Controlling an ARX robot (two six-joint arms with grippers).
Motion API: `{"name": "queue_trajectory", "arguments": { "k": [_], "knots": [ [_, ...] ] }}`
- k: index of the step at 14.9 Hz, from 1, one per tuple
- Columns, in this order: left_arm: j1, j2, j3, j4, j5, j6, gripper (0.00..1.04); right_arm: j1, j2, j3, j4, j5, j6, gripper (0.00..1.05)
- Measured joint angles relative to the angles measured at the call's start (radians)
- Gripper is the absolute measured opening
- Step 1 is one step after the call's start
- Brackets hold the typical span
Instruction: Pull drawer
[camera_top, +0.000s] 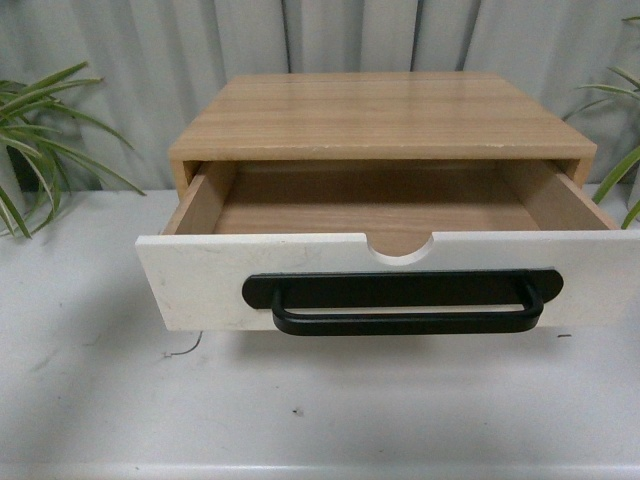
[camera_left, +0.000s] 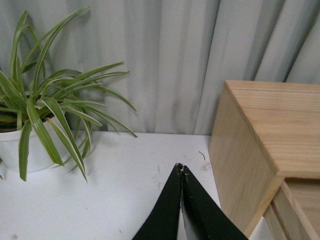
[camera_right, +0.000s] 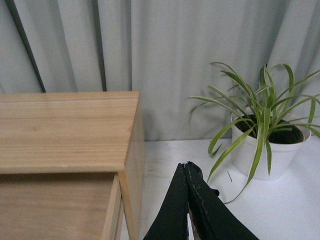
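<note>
Looking at the drawer (camera_top: 200, 280), which stands pulled out of its wooden case (camera_top: 380, 115) on the white table (camera_top: 90, 400).
Its right end runs off the front view, its back hides under the case top, and our wrist views catch only a corner. We see a white front, a long black bar handle (camera_top: 400, 318), a half-round notch (camera_top: 402, 250) and light wood inside. Our left gripper (camera_left: 181, 167) and right gripper (camera_right: 187, 165) each press their fingers together on nothing, one at each side of the case. The left potted plant (camera_left: 12, 150), right potted plant (camera_right: 282, 155) and grey curtain (camera_top: 330, 35) stand behind.
</note>
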Motion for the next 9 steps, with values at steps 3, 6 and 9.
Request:
{"name": "queue_trajectory", "arguments": {
  "k": [3, 6, 9],
  "knots": [
    [-0.071, -0.15, -0.149, 0.032, -0.063, 0.003, 0.02, 0.0, -0.098, -0.137, 0.011, 0.001, 0.0, 0.02],
    [-0.076, -0.265, -0.249, 0.008, -0.072, 0.004, 0.02, 0.0, -0.212, -0.222, -0.009, 0.001, 0.0, 0.02],
    [-0.076, -0.387, -0.317, -0.051, -0.071, 0.004, 0.02, 0.0, -0.322, -0.28, -0.063, 0.001, 0.0, 0.02]
  ]
}}
